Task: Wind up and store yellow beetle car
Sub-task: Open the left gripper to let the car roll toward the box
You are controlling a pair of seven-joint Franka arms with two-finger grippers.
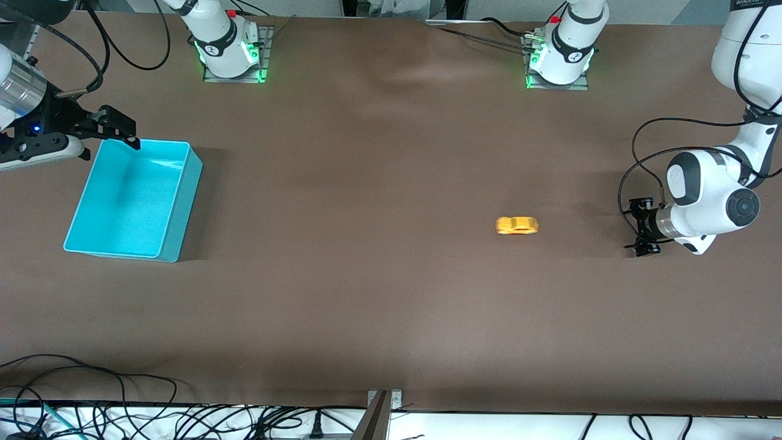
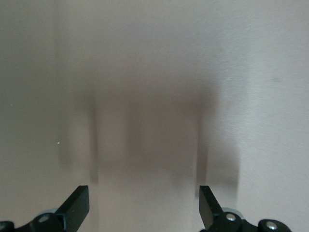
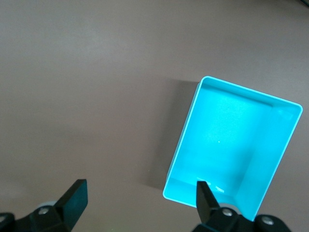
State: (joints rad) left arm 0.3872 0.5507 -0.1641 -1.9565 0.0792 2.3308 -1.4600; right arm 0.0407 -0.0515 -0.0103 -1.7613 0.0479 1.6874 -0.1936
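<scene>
The yellow beetle car stands on the brown table toward the left arm's end, its outline smeared. My left gripper is low over the table beside the car, a short gap away, and open with nothing in it. In the left wrist view the left gripper shows only bare table and shadow between its fingers; the car is out of that view. My right gripper hangs open and empty over the corner of the turquoise bin nearest the right arm's base. The right wrist view shows the right gripper above the bin.
The bin holds nothing and stands toward the right arm's end of the table. Loose cables lie along the table edge nearest the front camera. The two arm bases stand at the edge farthest from it.
</scene>
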